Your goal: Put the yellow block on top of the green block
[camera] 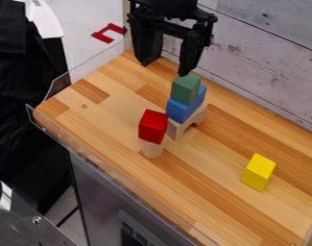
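While the black arm comes down from the top edge of the camera view, its gripper (164,69) hangs over the far end of the wooden board (100,113), with its fingers spread wide apart and pointing down at the wood. From where I'm standing, the finger on the right has its tip right by the top of the green block (186,88); whether they touch, I can't tell. The other finger hangs farther left, near the board's back edge.

That board is fenced by a low, clear wall (88,65), and all the blocks are inside it. Below the right-hand finger there's a little tower: the green block sits on a blue block (180,110), which rests on a pale wooden arch (174,129). Nearer to me than the fingers, just beside the tower, a red block (153,126) stands on a pale wooden cylinder (152,150).

The yellow block (258,172) is down on the bare wood, well apart from the fingers, toward me and off to the right. Past the board, up and left of the fingers, lies a bent red piece (109,32), with pale planks (267,57) rising behind on the right.
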### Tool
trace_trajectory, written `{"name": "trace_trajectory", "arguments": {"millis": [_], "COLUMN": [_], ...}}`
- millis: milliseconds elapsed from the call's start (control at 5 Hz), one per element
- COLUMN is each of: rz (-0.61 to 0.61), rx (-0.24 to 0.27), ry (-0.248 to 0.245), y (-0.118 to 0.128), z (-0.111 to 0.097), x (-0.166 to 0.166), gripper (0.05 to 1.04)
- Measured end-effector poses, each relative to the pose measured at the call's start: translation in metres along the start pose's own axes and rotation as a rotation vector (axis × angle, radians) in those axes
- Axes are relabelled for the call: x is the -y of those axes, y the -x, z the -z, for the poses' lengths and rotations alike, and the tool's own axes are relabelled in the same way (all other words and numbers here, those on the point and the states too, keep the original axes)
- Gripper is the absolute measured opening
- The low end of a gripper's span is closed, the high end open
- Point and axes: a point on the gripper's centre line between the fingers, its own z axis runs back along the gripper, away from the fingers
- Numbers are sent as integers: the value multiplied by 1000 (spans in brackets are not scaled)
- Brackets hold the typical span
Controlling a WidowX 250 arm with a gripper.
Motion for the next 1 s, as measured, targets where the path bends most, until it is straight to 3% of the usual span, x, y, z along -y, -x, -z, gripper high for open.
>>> {"name": "trace_trajectory", "arguments": {"millis": [200,400,800,1000], "rz": [-2,14,65,111], "rx": [-32,-34,-24,-55], "ry": [-1,-16,6,28], "y": [2,2,2,0], "z": [8,9,11,24], "x": [0,7,31,48], "gripper": [1001,1001,1001,1001]}}
